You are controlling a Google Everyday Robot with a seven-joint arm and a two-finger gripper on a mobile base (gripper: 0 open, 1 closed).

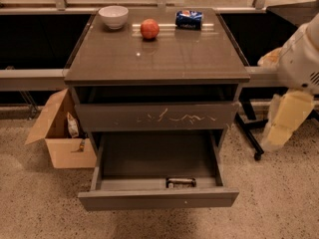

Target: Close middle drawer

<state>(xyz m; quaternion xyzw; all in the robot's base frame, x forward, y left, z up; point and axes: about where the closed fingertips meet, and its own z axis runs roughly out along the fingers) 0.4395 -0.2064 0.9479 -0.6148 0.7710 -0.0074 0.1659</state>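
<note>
The middle drawer (pixel 158 198) is the lowest one in view. It is pulled far out of the grey-brown cabinet (pixel 157 59), with a plain front panel and a grey inside. A small dark object (pixel 181 182) lies at its front right. Above it, the drawer with white scratch marks (pixel 157 116) stands slightly out. My arm, white with a cream lower part, hangs at the right edge of the camera view. My gripper (pixel 279 133) is to the right of the cabinet, apart from both drawers, higher than the scratched drawer.
On the cabinet top stand a white bowl (pixel 113 16), a red apple (pixel 149 29) and a blue can (pixel 189 19) lying on its side. An open cardboard box (pixel 62 133) sits on the floor to the left. A black wheeled stand leg (pixel 251 138) is to the right.
</note>
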